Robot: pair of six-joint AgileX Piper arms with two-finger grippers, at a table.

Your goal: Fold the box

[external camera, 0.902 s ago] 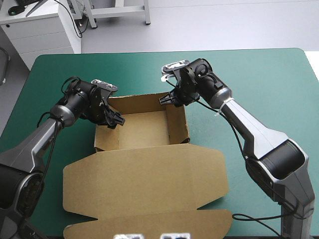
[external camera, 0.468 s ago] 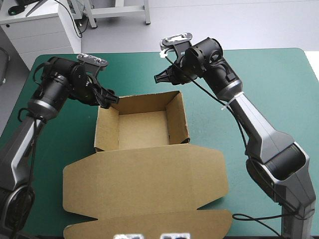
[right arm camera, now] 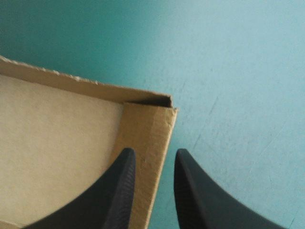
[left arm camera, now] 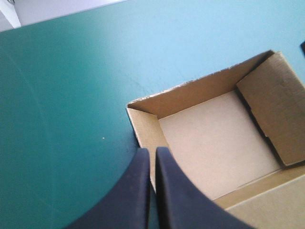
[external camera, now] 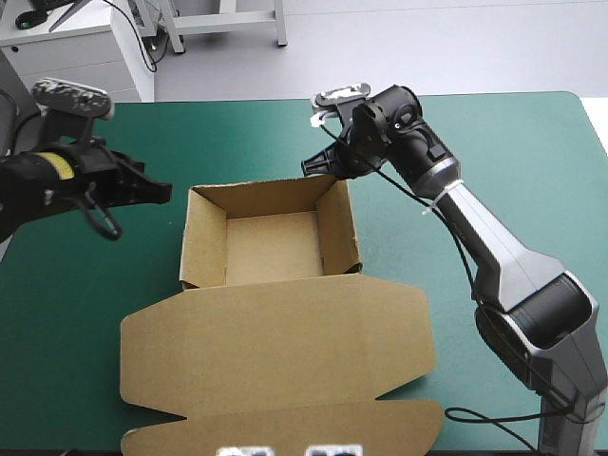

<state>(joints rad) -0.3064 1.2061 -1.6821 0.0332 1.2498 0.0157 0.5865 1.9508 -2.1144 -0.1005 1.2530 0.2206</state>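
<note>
Walls up on the box (external camera: 275, 332) — right gripper (external camera: 312, 168), parted at its 1 o'clock corner, should lift straight, unsnagged; left gripper (external camera: 157, 193), clenched empty, at 10 o'clock.

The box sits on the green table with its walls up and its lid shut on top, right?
Not quite. The box sits on the teal-green cover with its walls up, but its lid lies flat and open, toward the table's near edge. The high view shows it.
</note>
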